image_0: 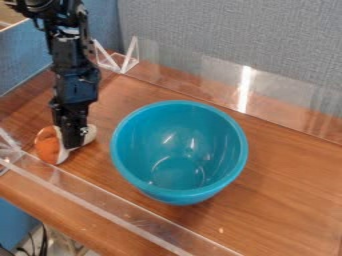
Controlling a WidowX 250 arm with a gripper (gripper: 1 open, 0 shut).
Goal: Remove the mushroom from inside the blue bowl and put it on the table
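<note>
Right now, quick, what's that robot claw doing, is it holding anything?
Gripper: down at the white stem of the mushroom, beside the blue bowl; whether it is closed on it cannot be told.

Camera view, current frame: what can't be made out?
- Claw tips: dark fingers overlap the mushroom; can't tell if they grip it.
- Mushroom stem: partly hidden behind the fingers.
- Underside of the blue bowl: hidden by its own body.
- Upper arm: cut off by the top edge.
- Cables, lower left: too small and dark to trace, cut off by the bottom edge.
</note>
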